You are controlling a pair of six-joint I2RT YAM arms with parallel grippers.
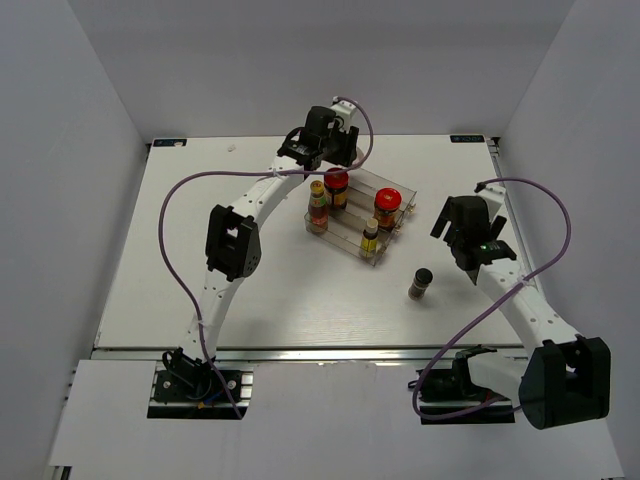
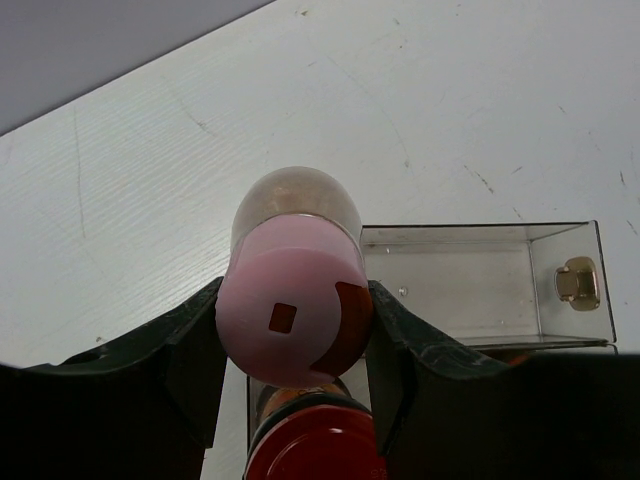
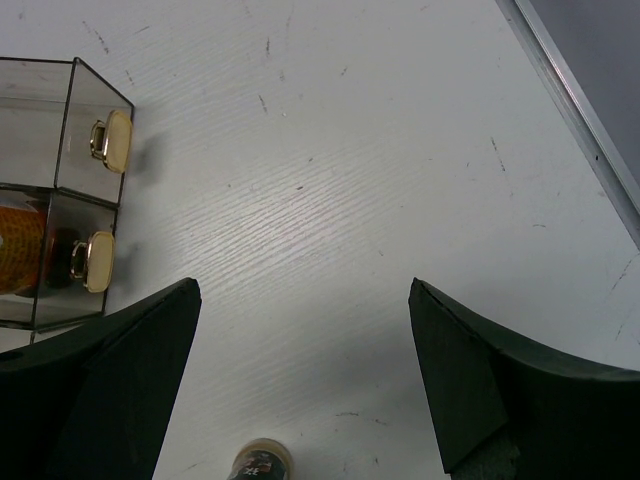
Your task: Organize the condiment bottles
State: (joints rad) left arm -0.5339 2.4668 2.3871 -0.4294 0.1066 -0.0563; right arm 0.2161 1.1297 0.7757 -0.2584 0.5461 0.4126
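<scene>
**A:** What does the left gripper (image 2: pixel 295 288) have?

**B:** The clear shaker bottle with the pink cap (image 2: pixel 292 325). The black fingers (image 2: pixel 190 350) press on the cap from both sides. It is at the far side of the clear plastic stepped rack (image 2: pixel 470 290), at one end of its bare tier. I cannot tell whether the shaker's base rests on that tier.

**A:** What stands in the rack?

**B:** From above, four bottles. A slim yellow-capped bottle (image 1: pixel 318 208) is at the left end. A dark jar with a wide red lid (image 1: pixel 336 186) is just behind it, and its lid shows right under the shaker in the left wrist view. A second red-lidded dark jar (image 1: pixel 386 208) stands toward the right end. A second slim yellow-capped bottle (image 1: pixel 370 238) stands on the front step.

**A:** And the last bottle?

**B:** The small black-capped bottle (image 1: pixel 421 284) stands upright on the white wood-grain table (image 1: pixel 200 280). It is apart from the rack and near its front right corner.

**A:** The right gripper (image 3: pixel 305 290)?

**B:** Its jaws are spread wide and hold nothing. It hovers over bare table to the right of the rack. In its own wrist view, the black-capped bottle's base shows at the bottom edge, between the fingers.
</scene>
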